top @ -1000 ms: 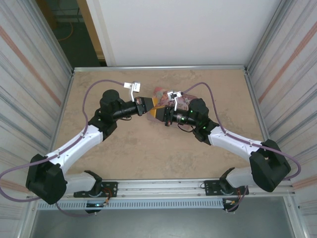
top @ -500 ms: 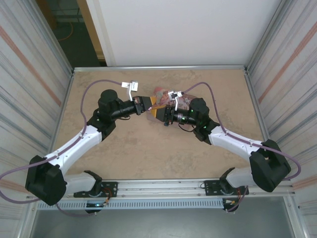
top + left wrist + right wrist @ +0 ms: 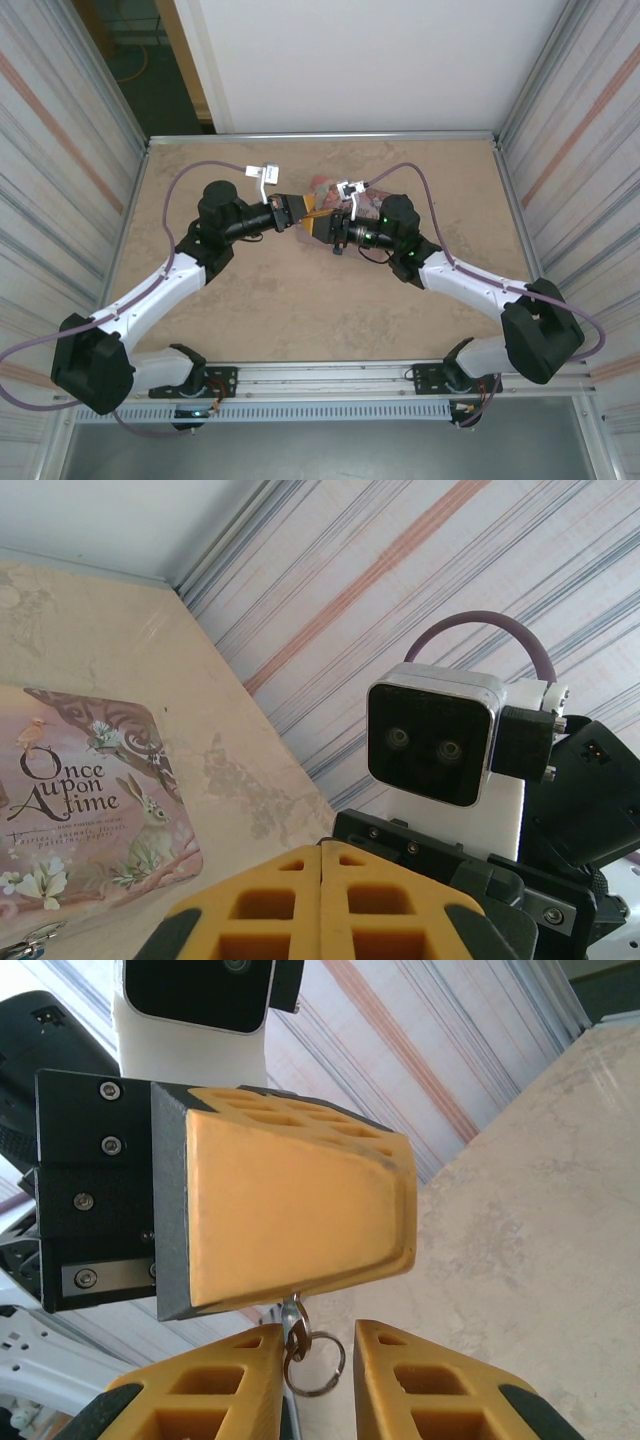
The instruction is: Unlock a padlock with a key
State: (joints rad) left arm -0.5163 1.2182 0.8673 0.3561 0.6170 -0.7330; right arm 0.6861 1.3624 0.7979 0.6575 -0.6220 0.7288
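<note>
Lower centre: we see the left jaws pinching the key (image 3: 294,1332), right jaws narrowly parted around it; unlocking seemingly not yet begun.

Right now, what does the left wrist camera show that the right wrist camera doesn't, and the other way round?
Left wrist view: a pink tin lying flat on the table, the right arm's camera facing the lens, and the left gripper, shut. Right wrist view: what looks like a key with its ring, poking out beneath the shut left gripper and hanging between the parted fingers of the right gripper. Both: the beige table and the striped wall.
</note>
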